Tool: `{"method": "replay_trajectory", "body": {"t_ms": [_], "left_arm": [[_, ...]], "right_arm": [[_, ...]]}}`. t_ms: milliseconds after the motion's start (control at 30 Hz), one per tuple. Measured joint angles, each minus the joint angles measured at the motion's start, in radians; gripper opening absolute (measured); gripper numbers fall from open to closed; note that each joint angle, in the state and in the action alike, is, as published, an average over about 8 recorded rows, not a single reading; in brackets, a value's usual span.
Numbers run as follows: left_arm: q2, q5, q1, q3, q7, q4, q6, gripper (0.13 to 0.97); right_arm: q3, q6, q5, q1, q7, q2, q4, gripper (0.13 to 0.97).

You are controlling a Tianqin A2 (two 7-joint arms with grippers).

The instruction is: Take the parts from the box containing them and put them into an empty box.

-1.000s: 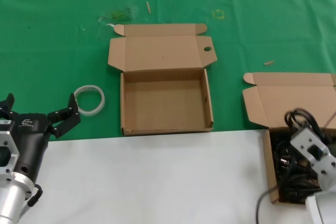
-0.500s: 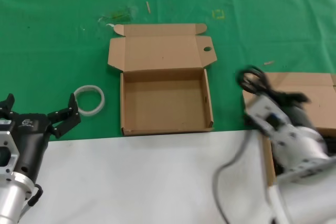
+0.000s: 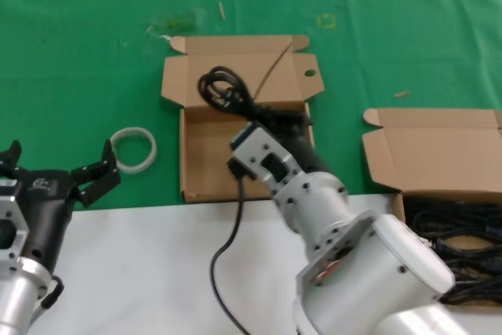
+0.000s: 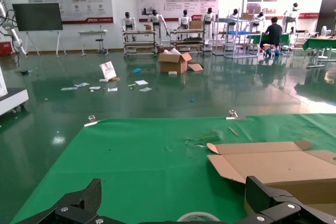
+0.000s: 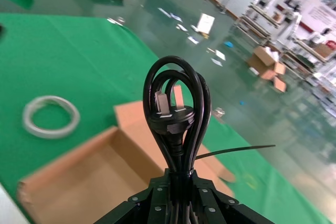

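R tool (image 5: 176, 182) pinches a bundled black power cord (image 3: 227, 92) over the empty box (image 3: 196, 162), frame center. Source box (image 3: 439, 154) w/ more cords sits lower right. L tool (image 3: 55, 170) spread, parked lower left.

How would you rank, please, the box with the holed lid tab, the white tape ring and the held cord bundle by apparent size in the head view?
1. Box with the holed lid tab, clearly largest.
2. Cord bundle in the right claw; held nearer the camera, so unsure.
3. White tape ring, about alike.
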Motion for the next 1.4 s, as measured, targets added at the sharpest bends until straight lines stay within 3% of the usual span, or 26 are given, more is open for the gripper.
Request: {"method": "replay_trajectory", "body": {"t_ms": [200, 433, 1000, 1400], "left_arm": [[0.000, 0.000, 0.000, 0.000, 0.000, 0.000, 0.000, 0.966], [0.000, 0.000, 0.000, 0.000, 0.000, 0.000, 0.000, 0.966], [0.000, 0.000, 0.000, 0.000, 0.000, 0.000, 0.000, 0.966], [0.000, 0.000, 0.000, 0.000, 0.000, 0.000, 0.000, 0.966]], "right_arm": [[-0.074, -0.038, 0.000, 0.037, 0.073, 0.000, -0.089, 0.196], [-0.089, -0.059, 0.000, 0.051, 0.093, 0.001, -0.163, 0.196], [-0.091, -0.081, 0.000, 0.061, 0.123, 0.002, -0.195, 0.205], [-0.091, -0.082, 0.000, 0.061, 0.123, 0.002, -0.195, 0.326]]}}
